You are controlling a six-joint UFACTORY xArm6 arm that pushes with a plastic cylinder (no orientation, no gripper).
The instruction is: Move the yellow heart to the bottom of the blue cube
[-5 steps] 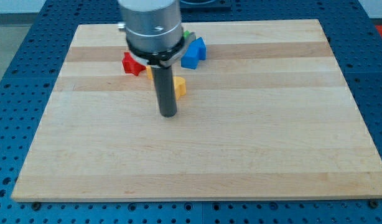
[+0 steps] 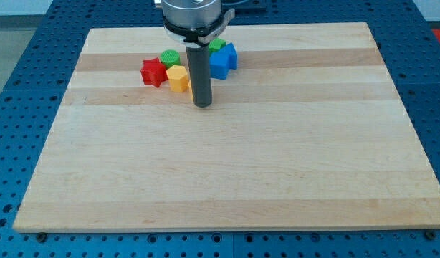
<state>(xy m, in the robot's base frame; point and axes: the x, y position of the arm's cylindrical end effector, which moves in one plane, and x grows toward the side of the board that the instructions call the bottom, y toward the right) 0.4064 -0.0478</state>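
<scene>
Red block [image 2: 153, 72] beside green block [image 2: 170, 58] on wooden board [image 2: 277, 158].

Pale wooden board [image 2: 227, 179], red block [image 2: 153, 72], green block [image 2: 170, 58], yellow block [image 2: 178, 79], blue block [image 2: 223, 60]

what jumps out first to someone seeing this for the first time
The dark rod dropping in from the view's top, with my tip resting on the wooden board just right of the yellow block. Around it sits a tight bright cluster near the board's top edge: a red block on the left, a green block above the yellow, and a blue block right of the rod.
</scene>
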